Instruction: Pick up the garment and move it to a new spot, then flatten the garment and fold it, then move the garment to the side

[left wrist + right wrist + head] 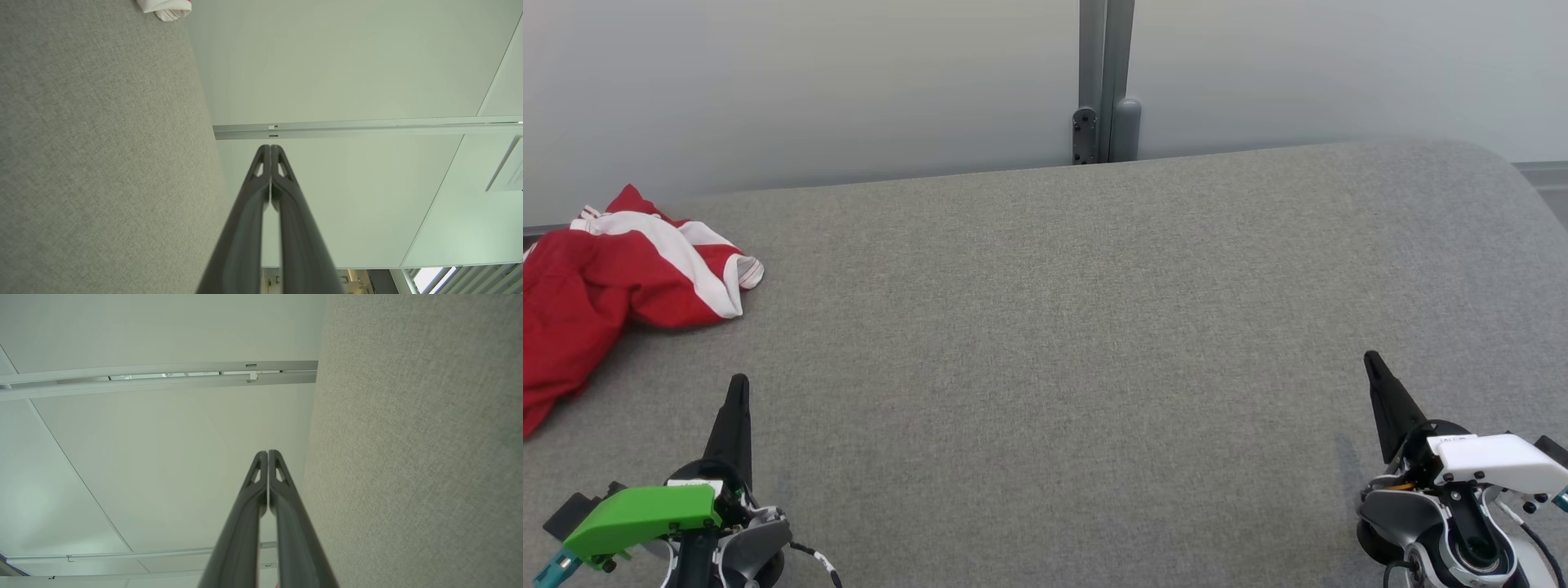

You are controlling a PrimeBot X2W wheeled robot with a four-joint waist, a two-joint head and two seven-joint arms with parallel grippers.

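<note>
A red garment (600, 286) with white stripes lies crumpled at the far left of the grey felt table (1062, 327); part of it runs off the head view's left edge. A white cuff of the garment (165, 8) peeks in at the top of the left wrist view. My left gripper (738, 385) sits at the lower left, shut and empty, a little below and right of the garment. My right gripper (1372, 361) rests at the lower right, also shut with nothing in it. In each wrist view the two dark fingertips (270, 150) (267, 454) press together.
A pale partition wall (849, 82) with a grey metal post (1104, 82) stands right behind the table's far edge. The table's right end curves away at the upper right corner (1503, 171).
</note>
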